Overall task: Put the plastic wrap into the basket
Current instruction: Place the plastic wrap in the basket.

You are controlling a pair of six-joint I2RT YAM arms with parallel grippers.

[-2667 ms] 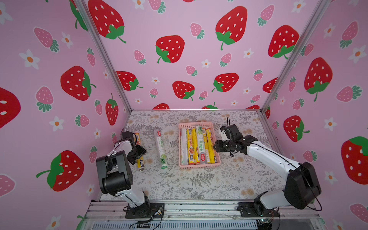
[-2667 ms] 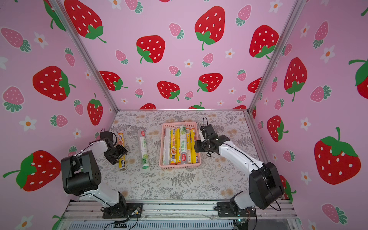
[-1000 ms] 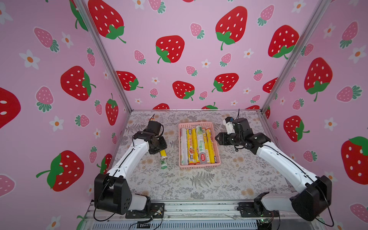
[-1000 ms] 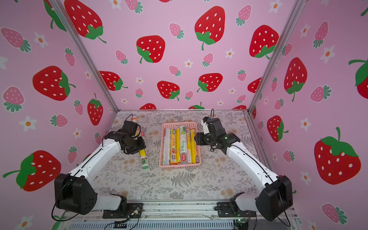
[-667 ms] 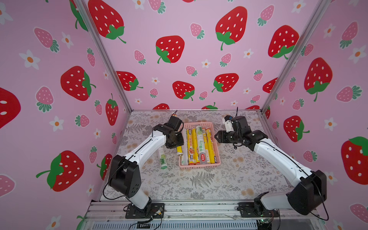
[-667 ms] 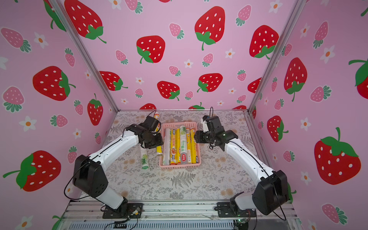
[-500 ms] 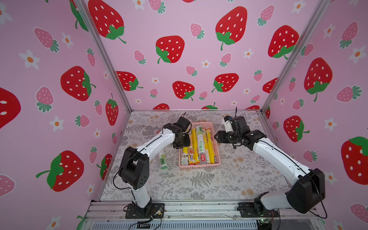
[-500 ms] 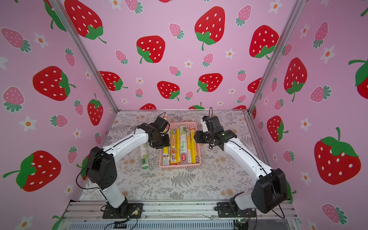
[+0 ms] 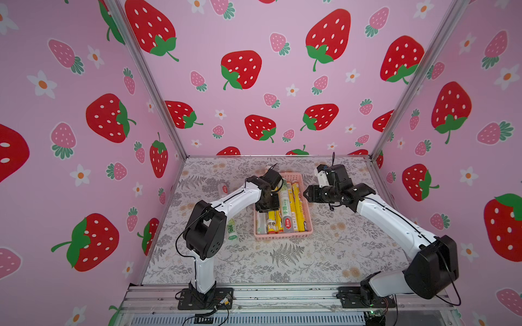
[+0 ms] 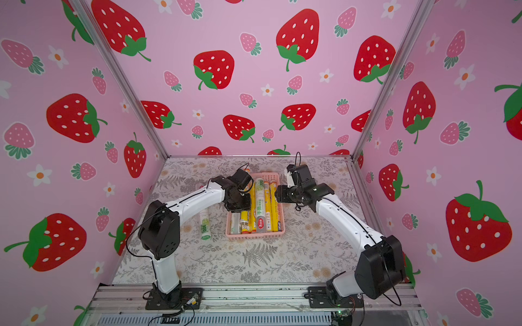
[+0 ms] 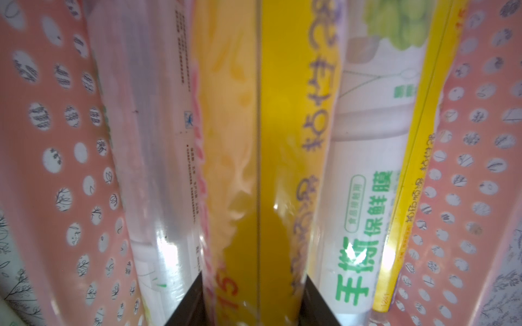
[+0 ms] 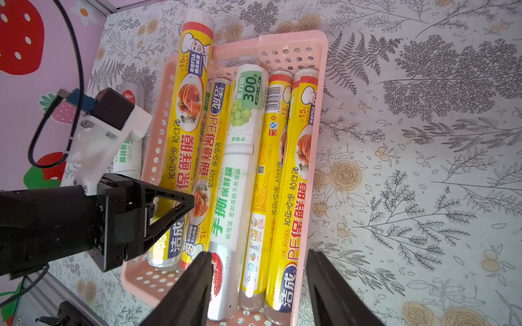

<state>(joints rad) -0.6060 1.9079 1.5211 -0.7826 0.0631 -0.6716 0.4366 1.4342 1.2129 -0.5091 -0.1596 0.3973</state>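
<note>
Room is tight inside the basket [image 9: 283, 236]: rolls [image 12: 240, 169] lie lengthwise, packed from wall to wall. Outside it, broad table [image 9: 339, 240] spreads between its near rim and the arm bases, and more lies to its right.

The left gripper [image 12: 180, 206] is clamped on a yellow roll [image 12: 192, 84] along the basket's left side. That roll's far end juts past the far rim. A white-green roll [image 9: 232, 229] lies on the table just left of the basket, partly under the left forearm.

The left arm reaches forward and bends inward, its wrist tipped down into the basket. The right arm stretches in from the right with its gripper [image 9: 306, 194] pointing left by the right rim. Its jaws stand partly apart with nothing between them.
</note>
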